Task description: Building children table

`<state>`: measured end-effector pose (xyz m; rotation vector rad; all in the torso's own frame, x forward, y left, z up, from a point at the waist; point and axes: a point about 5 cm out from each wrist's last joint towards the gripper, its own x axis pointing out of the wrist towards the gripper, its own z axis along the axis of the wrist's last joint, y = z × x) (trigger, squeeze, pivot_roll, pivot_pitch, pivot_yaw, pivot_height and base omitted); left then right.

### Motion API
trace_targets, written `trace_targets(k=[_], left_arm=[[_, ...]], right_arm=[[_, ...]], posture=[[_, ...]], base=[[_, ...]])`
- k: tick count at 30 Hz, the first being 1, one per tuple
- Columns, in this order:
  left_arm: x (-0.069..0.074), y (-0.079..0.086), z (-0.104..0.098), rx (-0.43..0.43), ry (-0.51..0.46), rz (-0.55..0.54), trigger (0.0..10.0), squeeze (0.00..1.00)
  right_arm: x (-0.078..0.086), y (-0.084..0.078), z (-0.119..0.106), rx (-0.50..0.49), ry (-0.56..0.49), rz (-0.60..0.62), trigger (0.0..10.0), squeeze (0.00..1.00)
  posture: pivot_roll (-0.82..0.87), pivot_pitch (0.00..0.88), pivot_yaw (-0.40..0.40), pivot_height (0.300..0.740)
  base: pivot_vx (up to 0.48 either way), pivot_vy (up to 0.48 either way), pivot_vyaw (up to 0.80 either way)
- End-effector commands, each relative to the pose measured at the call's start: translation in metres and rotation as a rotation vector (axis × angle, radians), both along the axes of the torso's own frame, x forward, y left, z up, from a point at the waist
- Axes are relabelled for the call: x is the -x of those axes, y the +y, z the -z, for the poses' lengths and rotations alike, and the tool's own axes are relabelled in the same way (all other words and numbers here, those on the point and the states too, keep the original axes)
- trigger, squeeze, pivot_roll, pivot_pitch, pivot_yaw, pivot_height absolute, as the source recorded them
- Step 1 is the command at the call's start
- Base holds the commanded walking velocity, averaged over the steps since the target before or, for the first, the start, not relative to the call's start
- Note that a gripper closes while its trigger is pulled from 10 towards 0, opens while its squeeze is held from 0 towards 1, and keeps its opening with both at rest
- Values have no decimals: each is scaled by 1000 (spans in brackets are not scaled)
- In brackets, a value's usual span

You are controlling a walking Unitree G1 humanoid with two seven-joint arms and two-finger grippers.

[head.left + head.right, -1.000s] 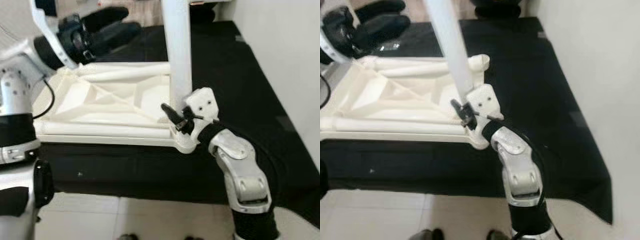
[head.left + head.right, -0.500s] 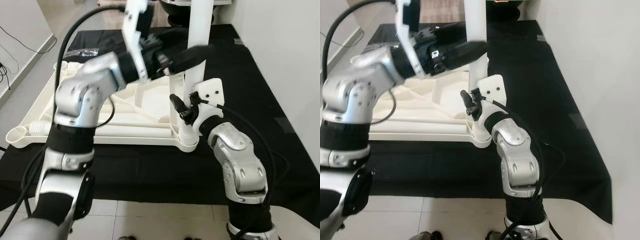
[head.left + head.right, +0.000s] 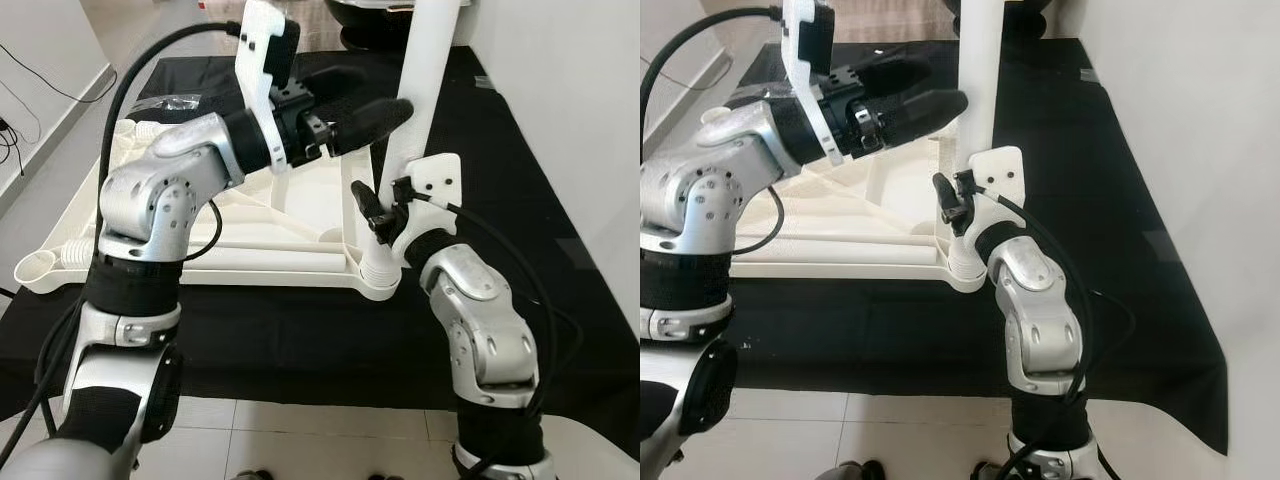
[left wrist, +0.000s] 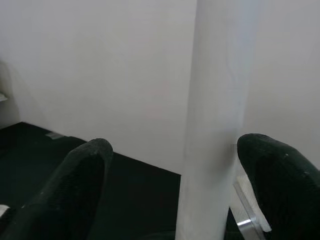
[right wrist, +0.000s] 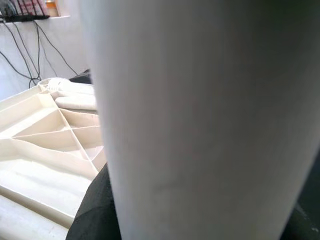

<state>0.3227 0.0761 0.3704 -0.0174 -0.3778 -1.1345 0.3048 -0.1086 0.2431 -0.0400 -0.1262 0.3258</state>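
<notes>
A white plastic tabletop (image 3: 150, 275) lies upside down on a black mat. A white table leg (image 3: 425, 80) stands in its near right corner socket (image 3: 375, 275). My right gripper (image 3: 378, 215) is shut on the leg just above the socket; in the right wrist view the leg (image 5: 200, 115) is pressed close with a black finger (image 5: 95, 215) beside it. My left gripper (image 3: 388, 88) reaches across from the left, higher up the leg. Its fingers (image 4: 75, 190) are open on either side of the leg (image 4: 215, 120), one apart from it.
The black mat (image 3: 520, 150) covers a table under the tabletop. A white wall (image 3: 580, 100) runs close on the right. Another white leg (image 3: 200, 250) lies inside the tabletop along its near edge. Pale floor tiles (image 3: 330, 440) are at my feet.
My left arm has swung in from the far left and brought its open fingers around the upper leg. The leg, still held low by my right gripper, stands nearer upright.
</notes>
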Motion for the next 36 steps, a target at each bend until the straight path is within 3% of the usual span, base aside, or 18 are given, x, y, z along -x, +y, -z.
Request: trace_targets(k=[1,2,3,5,13,23,27,30,36], left_arm=[[-1,-5,-2,-27,-15,17,3804,0],[-1,-5,-2,-27,-15,17,3804,0],[-2,-8,-3,-36,-17,28,314,0],[-3,-13,-5,-49,-19,53,0,0],[-4,-31,-14,-80,-35,140,0,0],[0,-40,-17,-87,-44,203,0,0],[2,-39,-15,-82,-39,219,0,0],[2,-38,-12,-80,-33,219,0,0],[1,-36,-9,-85,-25,212,0,0]], right_arm=[[-2,-1,27,-2,136,8,0,0],[-2,-1,27,-2,136,8,0,0],[-1,1,26,-9,129,3,0,0],[1,4,24,-21,117,-8,0,0],[7,10,20,-51,85,-30,0,0],[12,13,15,-79,36,-65,0,0],[19,17,12,-50,-18,-117,0,0],[24,22,12,45,-66,-185,0,0],[25,26,11,119,-90,-232,0,0]], posture=[[11,175,42,740],[11,175,42,740],[11,176,49,740],[10,177,58,740],[7,178,76,740],[7,174,87,740],[5,173,88,740],[4,172,87,740],[4,172,81,740]], base=[[0,0,0],[0,0,0],[0,0,0],[0,0,0],[0,0,0],[0,0,0],[0,0,0],[0,0,0],[0,0,0]])
